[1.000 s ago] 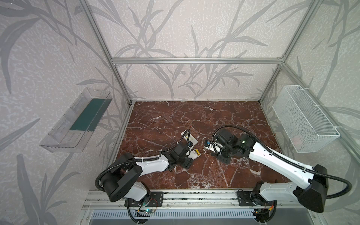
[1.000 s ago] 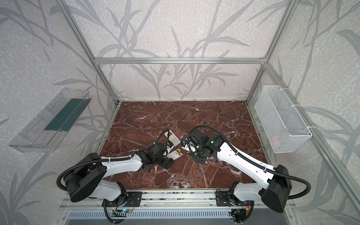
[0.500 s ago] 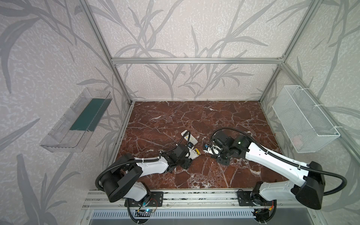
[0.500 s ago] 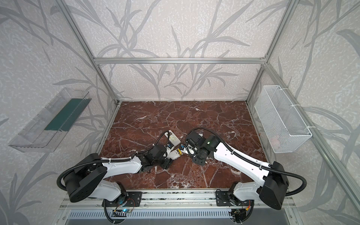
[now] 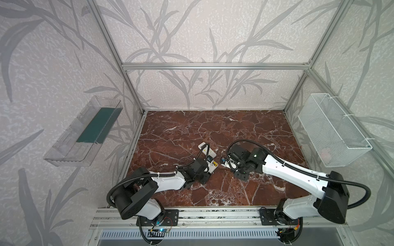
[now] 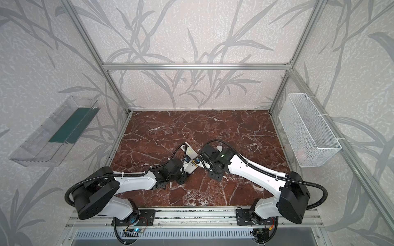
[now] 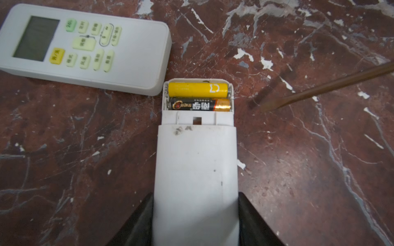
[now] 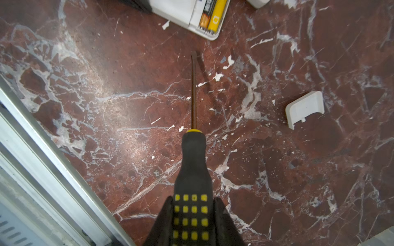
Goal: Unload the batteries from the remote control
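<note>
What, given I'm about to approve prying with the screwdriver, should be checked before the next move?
1. Compartment uncovered: ok; the cover lies off on the table.
2. Batteries reachable: ok; yellow battery and black battery lie side by side in the open remote.
3. Remote steadied: ok; left gripper clamps its sides.
4. Tool held: ok; right gripper is shut on the screwdriver handle.
5. Tip at batteries: not ok; it is apart from the remote.
6. Second remote clear of the compartment: cannot tell; its corner sits very close.
</note>
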